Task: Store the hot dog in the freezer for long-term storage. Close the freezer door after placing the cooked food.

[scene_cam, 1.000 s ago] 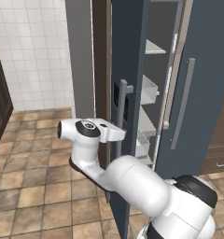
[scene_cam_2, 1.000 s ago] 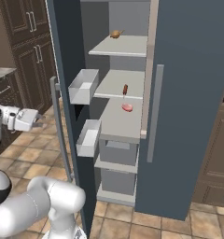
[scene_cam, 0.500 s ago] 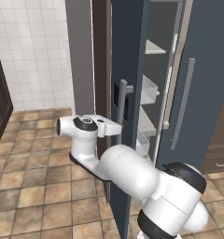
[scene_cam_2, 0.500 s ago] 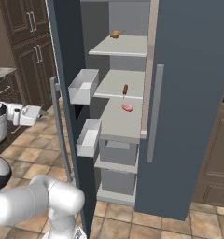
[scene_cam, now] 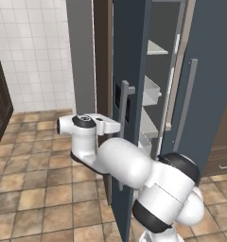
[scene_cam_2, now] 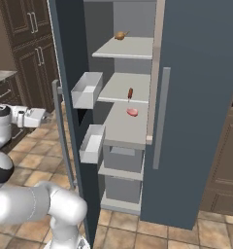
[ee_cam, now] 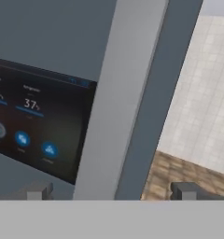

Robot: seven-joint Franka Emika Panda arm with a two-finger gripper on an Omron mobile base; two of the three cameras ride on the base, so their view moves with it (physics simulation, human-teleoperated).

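Slate-blue freezer door (scene_cam_2: 70, 58), standing open; long grey bar handle (scene_cam: 125, 127) on its outer face, white bins (scene_cam_2: 87, 90) on its inner face. Right base view looks into the freezer (scene_cam_2: 123, 126): pale grey shelves, with the hot dog (scene_cam_2: 130, 93) lying on the second shelf from the top, a pink lump of meat (scene_cam_2: 132, 112) on the shelf just below and in front of it, and a tan roundish food (scene_cam_2: 120, 35) on the top shelf. Left base view takes the door from its outer side, with the black dispenser panel (scene_cam: 121, 101) and the edges of the inner shelves; the foods are hidden there. Gripper (ee_cam: 111, 190) close to the door's outer face, jaws wide apart and holding nothing, the handle between the two fingertips (ee_cam: 37, 190). Hand view alone gives the lit dispenser panel with blue icons and figures beside the handle, with tiled floor (ee_cam: 179, 172) and pale wall tiles (ee_cam: 202, 93) past the door's edge.
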